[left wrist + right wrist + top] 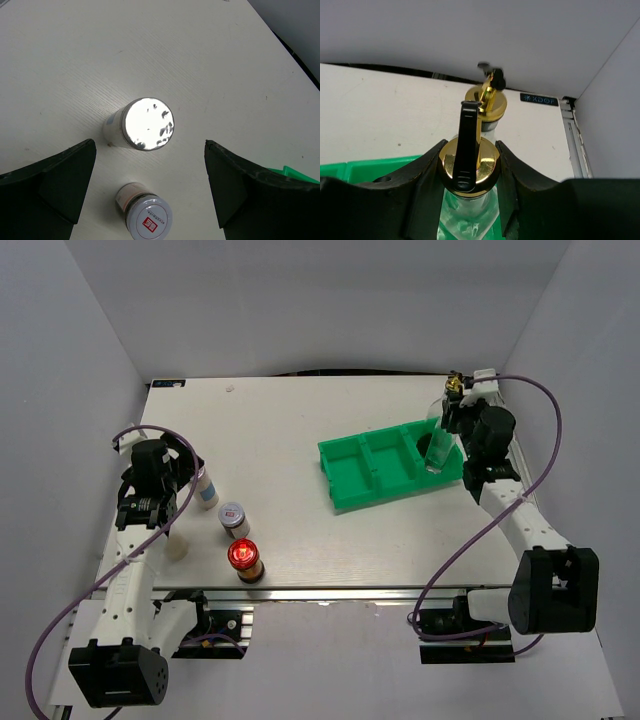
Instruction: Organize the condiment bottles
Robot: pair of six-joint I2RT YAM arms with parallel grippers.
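Note:
My right gripper (470, 150) is shut on the gold pourer top of a tall clear glass bottle (468, 172). In the top view that bottle (438, 448) stands upright in the right compartment of the green tray (372, 472), under the right gripper (448, 432). A second gold-topped bottle (487, 102) stands just behind in the same compartment. My left gripper (149, 155) is open above a silver-lidded shaker (148, 124) and touches nothing. Nearer sits a small jar with a red-marked lid (148, 217). A dark red-capped bottle (245, 558) stands by the front edge.
A pale small bottle (178, 545) stands beside the left arm, partly hidden by it. The tray's left and middle compartments hold nothing. The table's right edge and the grey side wall lie close behind the right gripper.

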